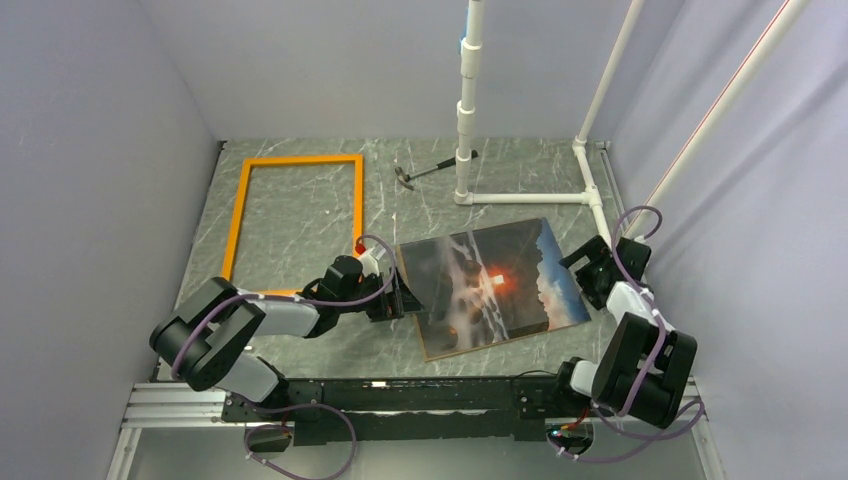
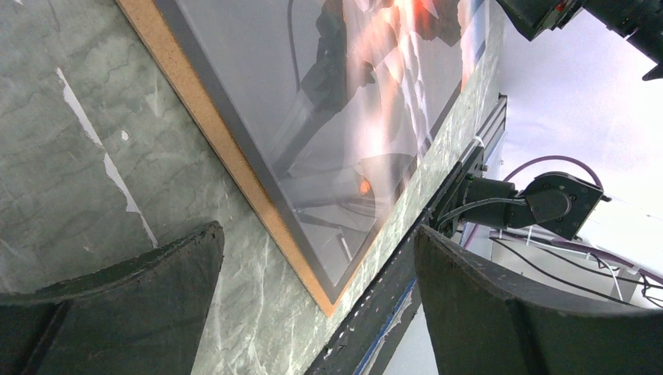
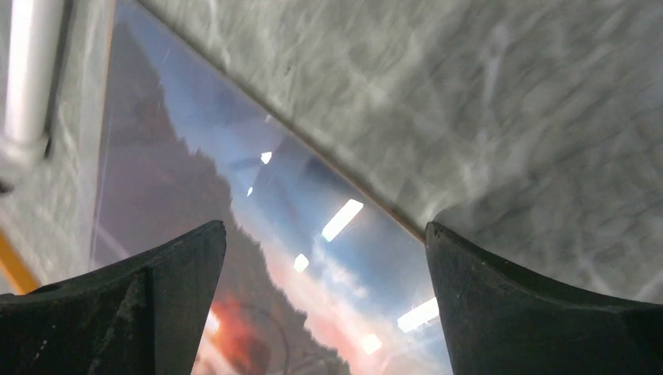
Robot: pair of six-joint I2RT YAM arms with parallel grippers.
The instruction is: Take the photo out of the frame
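Both pincers wide open at the photo, nothing gripped; photo lies outside the frame.

The left pincer (image 1: 400, 297) is spread wide at the left edge of the photo (image 1: 495, 285). In the left wrist view the photo's near corner is seen between its fingers (image 2: 141, 289), which are not closed on it. The right pincer (image 1: 583, 270) is likewise fully spread at the photo's right edge, over the blue-sky part, with nothing held. The photo is laid flat on the desk (image 1: 400, 350), picture side up and skewed, glossy with reflections, and a brown board rim shows along its edges. The frame (image 1: 237, 215) is laid flat close by to the photo's left, with desk seen through its opening.
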